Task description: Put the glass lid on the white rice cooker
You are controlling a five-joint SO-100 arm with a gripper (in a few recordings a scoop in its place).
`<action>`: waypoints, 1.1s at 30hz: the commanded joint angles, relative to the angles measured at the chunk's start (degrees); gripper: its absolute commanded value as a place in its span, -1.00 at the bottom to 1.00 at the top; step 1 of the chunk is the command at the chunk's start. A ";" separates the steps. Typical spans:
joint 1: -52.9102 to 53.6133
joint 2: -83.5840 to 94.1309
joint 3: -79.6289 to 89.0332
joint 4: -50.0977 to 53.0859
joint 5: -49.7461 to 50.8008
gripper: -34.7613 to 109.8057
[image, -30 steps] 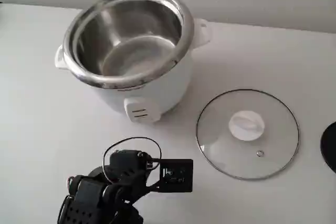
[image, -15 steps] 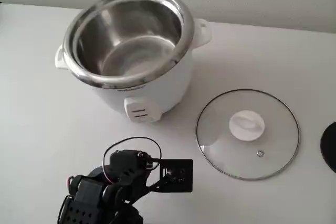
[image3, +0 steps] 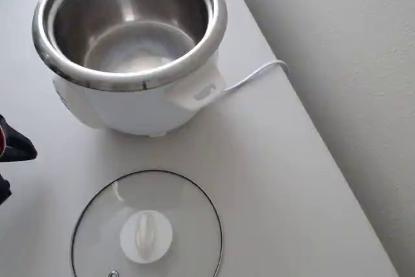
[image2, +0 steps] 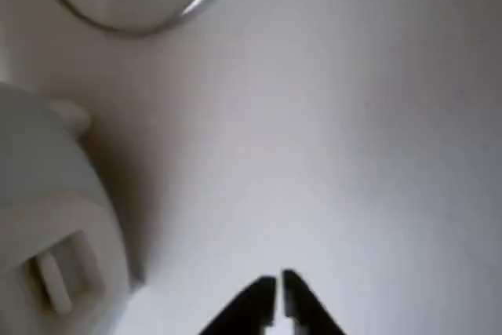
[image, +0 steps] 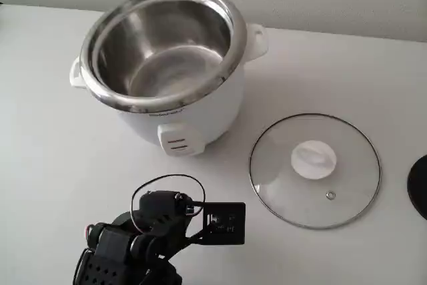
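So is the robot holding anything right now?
No. The end effector is shut on nothing, and the lid lies flat on the table.

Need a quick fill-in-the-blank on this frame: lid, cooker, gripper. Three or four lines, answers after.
1. The glass lid lies flat on the ____, beside the white rice cooker.
2. The cooker's steel inner pot is ____, with nothing inside.
3. In the wrist view the gripper has its fingers ____, holding nothing.
4. The knob at the lid's centre is ____ in colour.

Missing words: table; empty; shut; white
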 commanded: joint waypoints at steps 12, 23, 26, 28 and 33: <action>0.53 0.62 0.09 0.26 0.00 -0.52; 0.53 0.62 0.09 0.26 0.00 -0.52; 0.53 0.62 0.09 0.26 0.00 -0.52; 0.53 0.62 0.09 0.26 0.00 -0.52; -0.18 0.62 0.09 0.26 -0.62 -0.48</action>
